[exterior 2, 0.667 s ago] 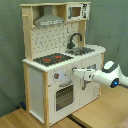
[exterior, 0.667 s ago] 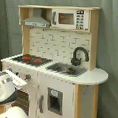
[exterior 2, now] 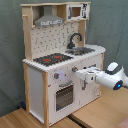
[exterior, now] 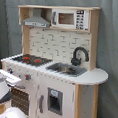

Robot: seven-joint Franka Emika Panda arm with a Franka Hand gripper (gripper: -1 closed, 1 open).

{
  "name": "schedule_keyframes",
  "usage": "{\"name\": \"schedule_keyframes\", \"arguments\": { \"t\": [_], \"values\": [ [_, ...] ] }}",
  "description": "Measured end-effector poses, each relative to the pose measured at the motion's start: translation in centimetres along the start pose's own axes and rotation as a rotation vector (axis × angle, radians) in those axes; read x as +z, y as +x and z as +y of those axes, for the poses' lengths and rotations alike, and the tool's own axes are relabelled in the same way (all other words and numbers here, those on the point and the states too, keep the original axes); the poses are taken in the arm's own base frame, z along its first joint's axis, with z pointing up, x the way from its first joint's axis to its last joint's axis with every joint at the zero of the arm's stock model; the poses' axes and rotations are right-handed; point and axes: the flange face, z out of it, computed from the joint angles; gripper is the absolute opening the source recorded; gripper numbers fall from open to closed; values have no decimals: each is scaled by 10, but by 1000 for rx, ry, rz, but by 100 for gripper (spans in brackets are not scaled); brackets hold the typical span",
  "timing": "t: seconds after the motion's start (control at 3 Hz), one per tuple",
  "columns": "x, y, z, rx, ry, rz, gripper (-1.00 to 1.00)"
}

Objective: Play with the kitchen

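The toy kitchen (exterior: 58, 90) of white and light wood stands in both exterior views, with a black-red hob (exterior: 32, 59), black tap (exterior: 79, 55), sink (exterior: 67, 69), grey hood (exterior: 37, 19) and small microwave (exterior: 67, 18). In the second exterior view the kitchen (exterior 2: 37, 90) shows its oven door (exterior 2: 65, 96) closed below the hob (exterior 2: 52, 59). My gripper (exterior 2: 80, 74) reaches in from the second exterior view's right and sits close to the front panel, just right of the oven door's top and above the cupboard handle (exterior 2: 83, 85). The first exterior view shows my arm (exterior: 3, 86) low at its left.
A grey curtain (exterior 2: 112, 25) hangs behind the kitchen. It stands on a wooden table (exterior 2: 100, 112) with a seam running across the top. The rounded counter end (exterior: 96, 76) juts out beside the sink.
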Motion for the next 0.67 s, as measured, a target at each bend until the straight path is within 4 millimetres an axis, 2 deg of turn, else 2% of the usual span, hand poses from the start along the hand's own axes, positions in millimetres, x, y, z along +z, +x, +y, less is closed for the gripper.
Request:
{"name": "schedule_keyframes", "arguments": {
  "t": [0.67],
  "values": [
    [2, -46, 48, -54, -43, -40, 100]
  ]
}}
